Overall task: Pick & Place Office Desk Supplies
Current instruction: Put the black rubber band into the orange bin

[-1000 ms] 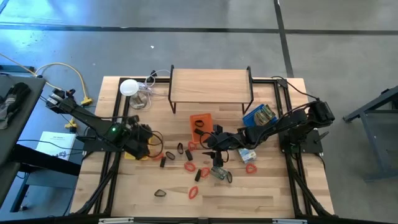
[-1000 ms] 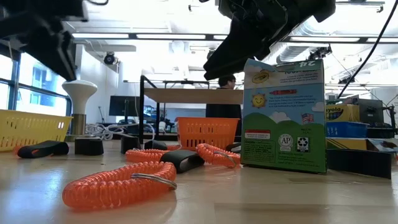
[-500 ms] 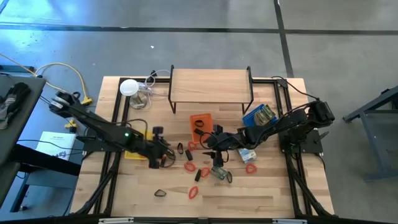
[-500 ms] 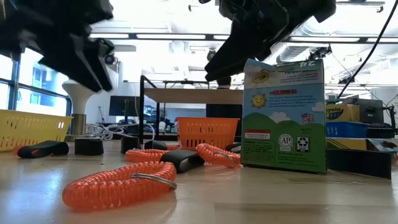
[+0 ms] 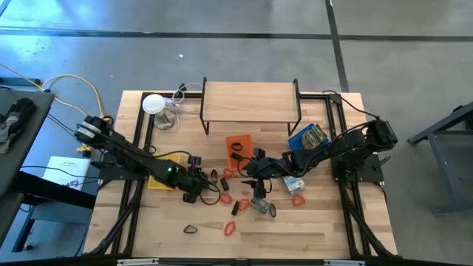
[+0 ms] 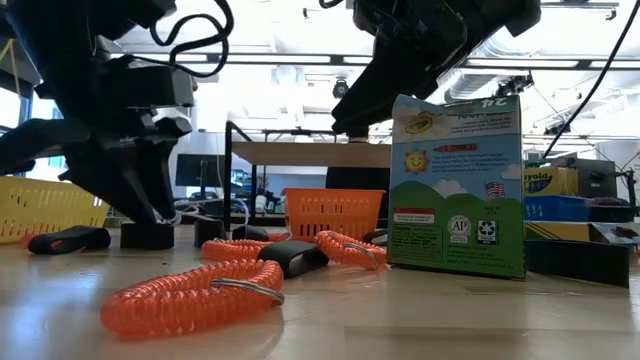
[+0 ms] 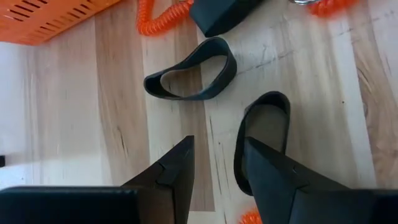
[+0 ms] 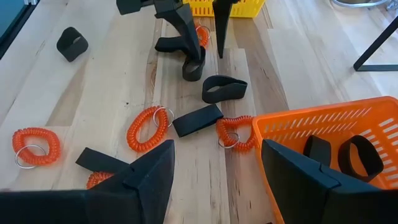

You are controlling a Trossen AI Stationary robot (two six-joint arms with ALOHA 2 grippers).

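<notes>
Left gripper [image 7: 217,168]: fingers apart, straddling one wall of a black band loop [image 7: 261,140] on the table, just beside a second black loop [image 7: 191,78]
Handling: likely light, soft, springy; pinch one wall
Right gripper [image 8: 214,165]: fingers apart, empty, near orange tray [image 8: 323,134]

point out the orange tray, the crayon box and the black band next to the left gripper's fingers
orange tray [image 8: 348,127], right wrist view, on its slotted side wall
crayon box [image 6: 457,185], low view, on the middle of its blue and green front face
black band [image 7: 244,134], left wrist view, on the loop's dark side wall beside the gripper's finger
</notes>
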